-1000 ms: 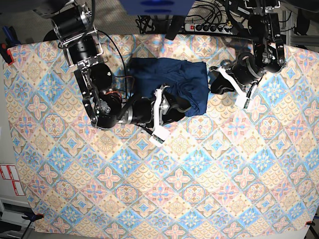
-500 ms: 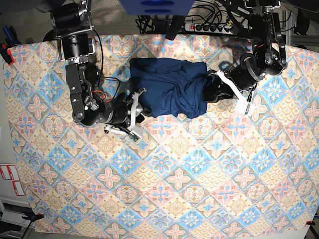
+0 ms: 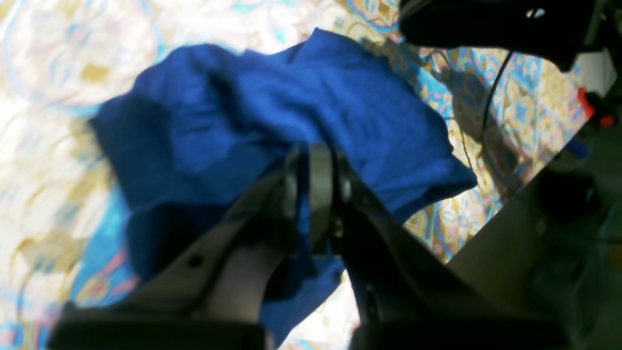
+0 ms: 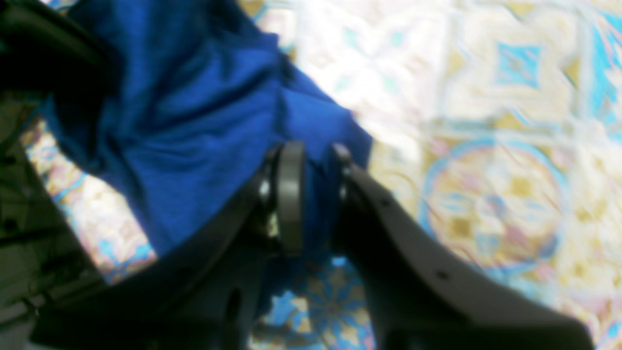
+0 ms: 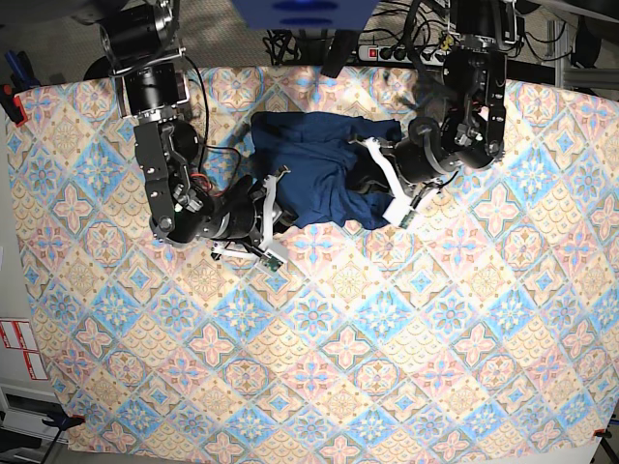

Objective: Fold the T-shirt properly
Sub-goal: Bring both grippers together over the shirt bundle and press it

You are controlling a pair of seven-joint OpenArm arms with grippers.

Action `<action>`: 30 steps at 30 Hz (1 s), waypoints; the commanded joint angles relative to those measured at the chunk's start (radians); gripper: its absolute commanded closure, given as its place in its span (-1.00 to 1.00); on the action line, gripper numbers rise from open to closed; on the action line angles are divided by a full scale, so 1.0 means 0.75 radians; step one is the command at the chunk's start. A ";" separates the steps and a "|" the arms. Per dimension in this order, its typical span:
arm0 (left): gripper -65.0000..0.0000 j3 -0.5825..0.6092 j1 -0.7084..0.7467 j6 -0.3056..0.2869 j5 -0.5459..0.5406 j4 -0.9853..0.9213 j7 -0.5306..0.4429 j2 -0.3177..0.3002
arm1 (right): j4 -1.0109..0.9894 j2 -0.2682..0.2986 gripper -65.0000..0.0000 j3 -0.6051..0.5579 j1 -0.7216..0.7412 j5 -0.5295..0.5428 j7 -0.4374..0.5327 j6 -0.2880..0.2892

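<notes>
The dark blue T-shirt [image 5: 319,159] lies bunched at the back middle of the patterned cloth. My left gripper [image 5: 368,184] is over its right side. In the left wrist view the left gripper [image 3: 315,160] has its fingers almost together with a thin strip of the T-shirt [image 3: 291,97] between them. My right gripper [image 5: 279,213] is at the shirt's lower left edge. In the right wrist view the right gripper [image 4: 315,155] has a fold of the T-shirt [image 4: 194,121] between its fingers.
A patterned tablecloth [image 5: 319,367] covers the whole table. A power strip [image 5: 406,53] and cables lie beyond the back edge. A flat red-and-white patch lies at the left edge. A black cable [image 3: 488,121] runs near the shirt.
My left arm has moved left from beside the shirt onto its right side, and the shirt's lower right edge has shifted inward. My right gripper has moved slightly right to the shirt's left edge.
</notes>
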 commanded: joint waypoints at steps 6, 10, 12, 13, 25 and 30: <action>0.95 0.162 0.025 -0.011 0.044 0.018 -0.015 -0.086 | 0.024 0.002 0.75 -0.089 0.027 0.016 0.023 0.003; 0.95 0.248 0.025 -0.011 0.038 0.018 -0.015 -0.174 | 0.022 0.002 0.75 -0.099 0.027 0.022 0.025 0.003; 0.95 0.268 0.025 -0.011 0.032 0.018 -0.015 -0.200 | 0.022 0.002 0.75 -0.099 0.029 0.022 0.025 0.003; 0.95 0.278 0.025 -0.011 0.032 0.020 -0.015 -0.211 | 0.022 0.002 0.75 -0.099 0.029 0.022 0.025 0.003; 0.95 0.221 0.117 -0.009 0.038 0.181 -0.020 -0.272 | 0.022 -0.027 0.75 -0.226 0.031 0.018 0.027 0.003; 0.95 0.104 0.133 -0.009 0.030 0.208 -0.022 -0.266 | 0.024 -0.027 0.75 -0.320 0.031 0.022 0.134 0.003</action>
